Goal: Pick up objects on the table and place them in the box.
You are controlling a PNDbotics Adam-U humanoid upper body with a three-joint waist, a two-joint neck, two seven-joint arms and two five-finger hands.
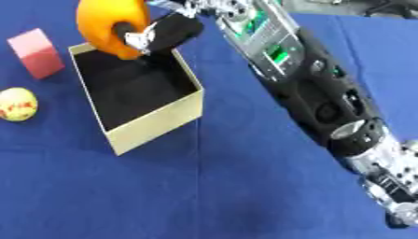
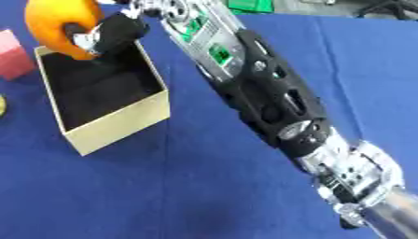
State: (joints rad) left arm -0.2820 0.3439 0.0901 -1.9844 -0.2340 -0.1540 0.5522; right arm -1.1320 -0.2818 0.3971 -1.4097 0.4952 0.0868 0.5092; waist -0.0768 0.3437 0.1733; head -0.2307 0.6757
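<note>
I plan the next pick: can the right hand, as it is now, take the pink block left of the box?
Probably not yet: the right hand is curled around the orange ball over the box. The pink block itself lies uncovered on the cloth.

Looks like a lab or test bench: blue cloth over table, staged props, dark equipment and something green at far edge.

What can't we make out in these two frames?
- Orange ball: top cut off by the upper edge in both views; the right hand covers part of it.
- Box floor: black, contents unreadable.
- Yellow ball: red marking blurred; nearly cut off in the right eye view.
- Left hand: in neither view.
</note>
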